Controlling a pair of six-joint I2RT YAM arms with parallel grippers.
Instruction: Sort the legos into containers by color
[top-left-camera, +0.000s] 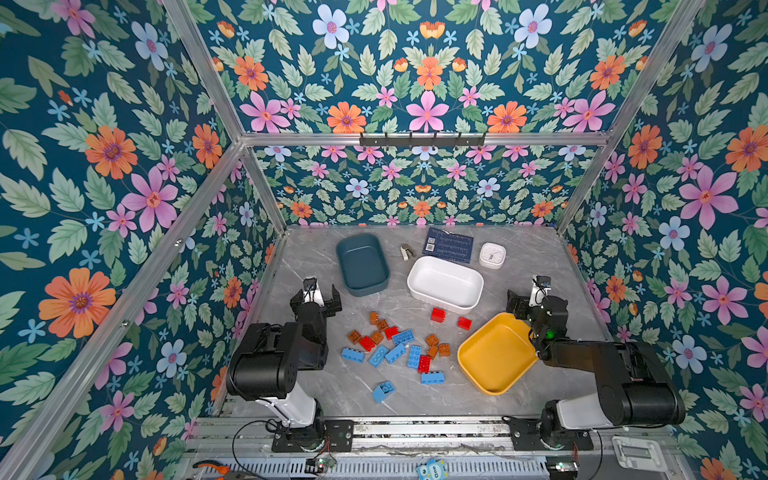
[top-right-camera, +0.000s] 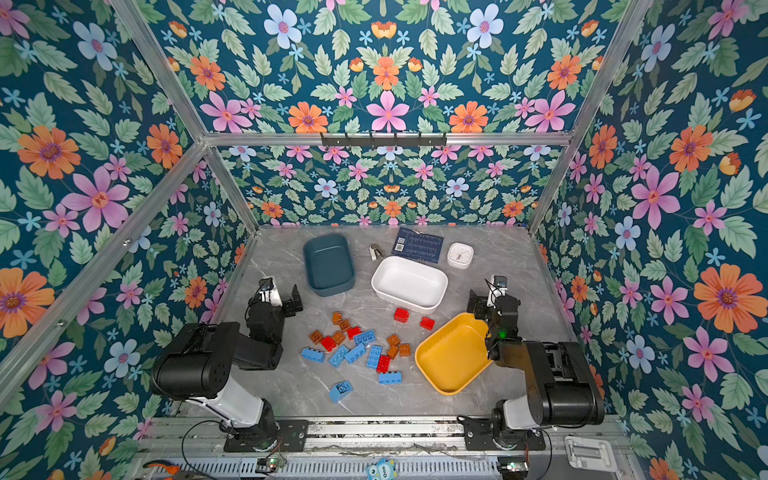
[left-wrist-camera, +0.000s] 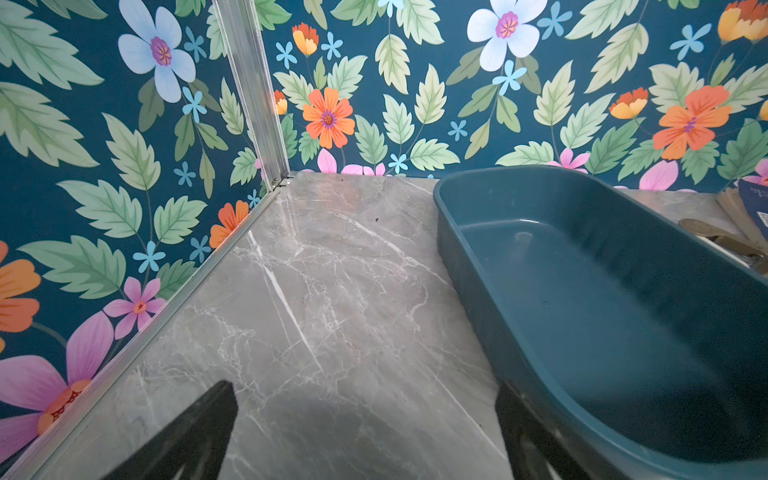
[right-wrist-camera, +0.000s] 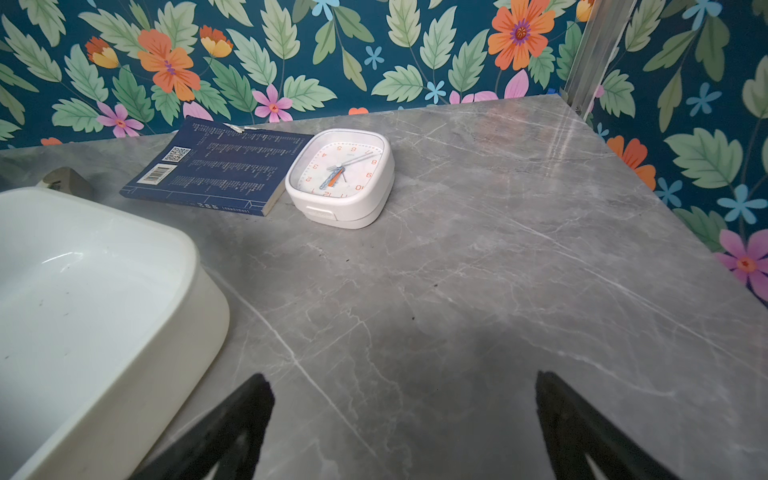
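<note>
The legos lie loose mid-table in both top views: blue bricks (top-left-camera: 395, 352) (top-right-camera: 356, 352), red ones (top-left-camera: 437, 314) and orange-brown ones (top-left-camera: 432, 340). Behind them stand the containers, all empty: a teal tub (top-left-camera: 361, 266) (left-wrist-camera: 602, 291), a white tub (top-left-camera: 444, 284) (right-wrist-camera: 83, 299) and, at the right, a yellow tub (top-left-camera: 496, 353). My left gripper (top-left-camera: 316, 295) (left-wrist-camera: 365, 388) hovers open left of the teal tub, holding nothing. My right gripper (top-left-camera: 536, 297) (right-wrist-camera: 402, 378) is open over bare table right of the white tub, above the yellow tub's far corner.
A white square clock (top-left-camera: 492, 254) (right-wrist-camera: 340, 178), a flat dark blue book (top-left-camera: 448, 245) and a small metal object (top-left-camera: 406, 252) sit at the back. Floral walls and aluminium posts (left-wrist-camera: 253, 91) close in the grey marble table (top-left-camera: 316, 374).
</note>
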